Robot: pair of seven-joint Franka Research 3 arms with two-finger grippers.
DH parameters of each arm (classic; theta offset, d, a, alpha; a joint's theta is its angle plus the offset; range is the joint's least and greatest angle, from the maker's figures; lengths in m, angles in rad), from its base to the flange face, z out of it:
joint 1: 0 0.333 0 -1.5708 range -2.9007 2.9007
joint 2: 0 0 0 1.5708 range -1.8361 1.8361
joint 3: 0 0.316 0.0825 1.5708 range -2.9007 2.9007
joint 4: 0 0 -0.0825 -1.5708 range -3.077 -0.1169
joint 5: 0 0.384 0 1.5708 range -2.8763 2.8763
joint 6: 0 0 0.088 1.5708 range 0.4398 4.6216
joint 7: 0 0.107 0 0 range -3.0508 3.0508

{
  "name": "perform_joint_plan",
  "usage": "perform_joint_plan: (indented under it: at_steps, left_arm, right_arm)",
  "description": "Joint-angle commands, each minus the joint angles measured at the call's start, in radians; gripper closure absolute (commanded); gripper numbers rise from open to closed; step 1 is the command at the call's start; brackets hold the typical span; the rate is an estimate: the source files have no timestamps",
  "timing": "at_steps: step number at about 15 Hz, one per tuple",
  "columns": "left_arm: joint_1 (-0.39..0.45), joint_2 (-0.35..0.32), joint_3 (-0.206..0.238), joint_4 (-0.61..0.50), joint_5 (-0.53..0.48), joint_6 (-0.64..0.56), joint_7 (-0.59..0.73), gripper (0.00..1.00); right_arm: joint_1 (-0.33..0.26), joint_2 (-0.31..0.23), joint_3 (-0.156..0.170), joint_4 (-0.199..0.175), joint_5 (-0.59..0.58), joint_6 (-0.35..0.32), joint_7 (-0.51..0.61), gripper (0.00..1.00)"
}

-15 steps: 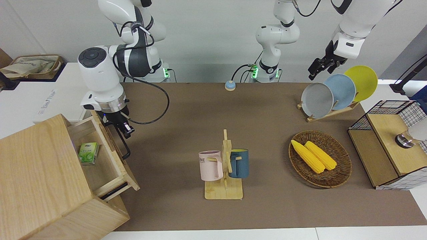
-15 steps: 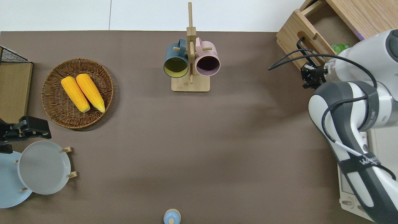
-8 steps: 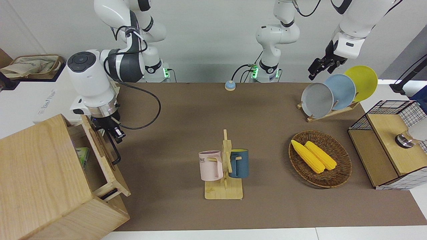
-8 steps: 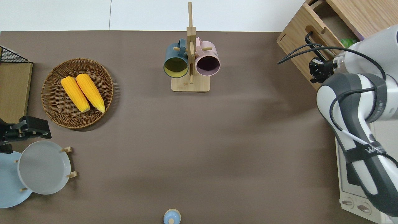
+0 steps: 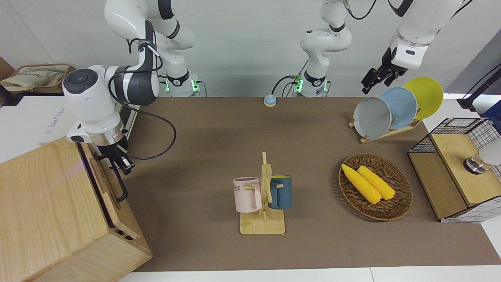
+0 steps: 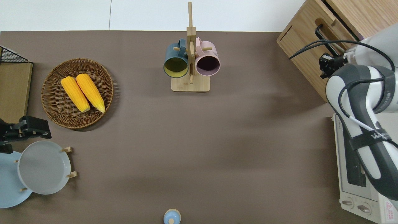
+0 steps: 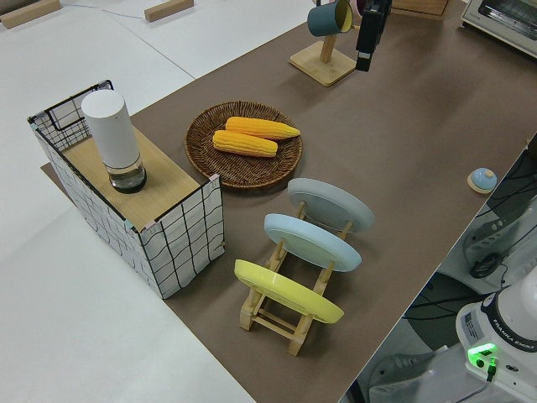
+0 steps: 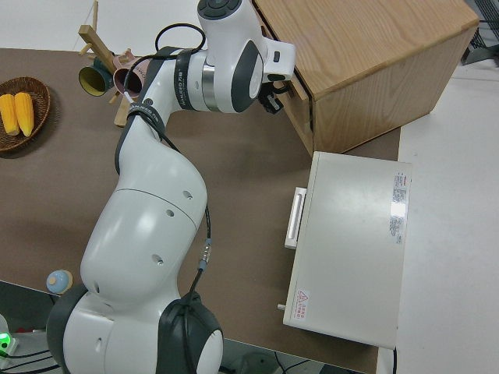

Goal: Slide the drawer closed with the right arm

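The pale-wood drawer (image 5: 102,177) is pushed into the big pale-wood box (image 5: 43,196) at the right arm's end of the table. Its flat front (image 6: 306,46) is almost flush with the box, with a thin dark gap along the edge. The black bar handle (image 5: 118,184) runs along the front and also shows in the overhead view (image 6: 325,37). My right gripper (image 5: 120,161) is shut and sits against the drawer front at the handle's end nearer to the robots (image 6: 327,63). The drawer's inside is hidden. The left arm (image 5: 405,47) is parked.
A wooden mug rack (image 5: 263,203) with a pink and a blue mug stands mid-table. A wicker basket (image 5: 399,203) holds two corn cobs. A plate rack (image 5: 385,113) and a wire-mesh box (image 5: 458,168) stand toward the left arm's end. A white toaster oven (image 6: 351,174) stands beside the right arm.
My right gripper has moved toward the box with the drawer front. The drawer has slid from well open to almost flush, and the green packet inside is no longer visible.
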Motion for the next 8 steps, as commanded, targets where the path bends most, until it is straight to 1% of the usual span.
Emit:
perform_joint_plan:
  at_steps: [1, 4, 8]
  left_arm:
    - [-0.004, -0.009, 0.005, 0.0, -0.004, -0.002, 0.01, 0.01]
    - [-0.004, -0.009, 0.005, 0.0, -0.004, -0.002, 0.01, 0.01]
    - [-0.004, -0.009, 0.005, 0.0, -0.004, -0.002, 0.01, 0.01]
  right_arm:
    - [-0.045, 0.039, 0.005, 0.06, -0.016, 0.009, -0.072, 1.0]
    - [-0.061, 0.05, 0.005, 0.074, -0.014, 0.009, -0.097, 1.0]
    - [-0.072, 0.053, 0.004, 0.077, -0.016, 0.026, -0.122, 1.0]
